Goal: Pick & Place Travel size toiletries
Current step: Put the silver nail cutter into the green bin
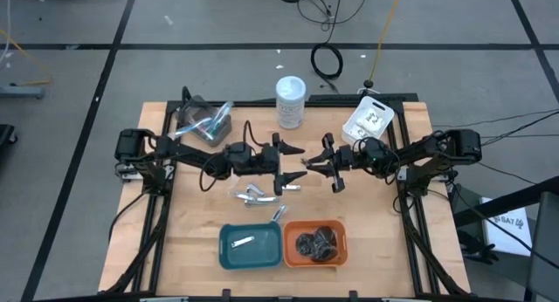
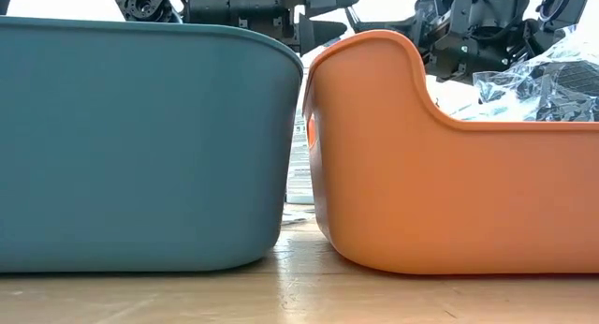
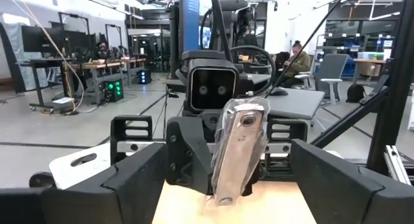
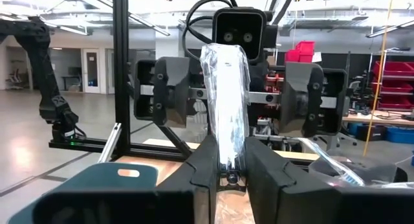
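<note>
2 grippers are met above the tabletop centre. A wrapped silver nail clipper is pinched upright by the right gripper; the left gripper is spread wide on either side of it, not gripping. No writing on it can be read. 1 silver piece is held in the teal tray, dark wrapped bundles in the orange tray. More nail clippers are left loose between the arms and the trays.

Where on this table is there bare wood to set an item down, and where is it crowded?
Bare wood lies at the table's front-left, left of the teal tray, and front-right, right of the orange tray. The centre is crowded: both claws meet there above loose nail clippers.
</note>
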Robot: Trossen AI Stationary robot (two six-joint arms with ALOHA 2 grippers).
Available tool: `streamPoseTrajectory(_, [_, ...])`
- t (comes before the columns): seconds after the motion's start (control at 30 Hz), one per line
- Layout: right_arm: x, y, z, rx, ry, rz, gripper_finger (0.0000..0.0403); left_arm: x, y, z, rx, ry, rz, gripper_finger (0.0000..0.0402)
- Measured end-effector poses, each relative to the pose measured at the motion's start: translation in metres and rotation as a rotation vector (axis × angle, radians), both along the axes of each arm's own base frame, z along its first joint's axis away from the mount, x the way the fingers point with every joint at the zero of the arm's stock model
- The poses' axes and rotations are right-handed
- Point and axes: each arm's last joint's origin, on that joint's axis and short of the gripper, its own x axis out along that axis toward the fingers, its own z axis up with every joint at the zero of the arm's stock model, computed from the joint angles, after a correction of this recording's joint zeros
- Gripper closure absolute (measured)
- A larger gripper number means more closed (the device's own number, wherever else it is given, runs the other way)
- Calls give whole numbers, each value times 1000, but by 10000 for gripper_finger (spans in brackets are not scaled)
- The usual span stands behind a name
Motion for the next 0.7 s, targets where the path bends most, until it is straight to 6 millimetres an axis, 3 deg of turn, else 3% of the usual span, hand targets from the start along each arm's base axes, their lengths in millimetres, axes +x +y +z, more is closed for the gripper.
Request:
streamPoseTrajectory(0.5, [0, 0, 0, 0, 1, 0, 362, 8, 0, 8, 40, 39, 8, 130])
streamPoseTrajectory(0.7, [0, 0, 0, 0, 3, 0, 362, 8, 0, 8, 41, 37, 9, 179])
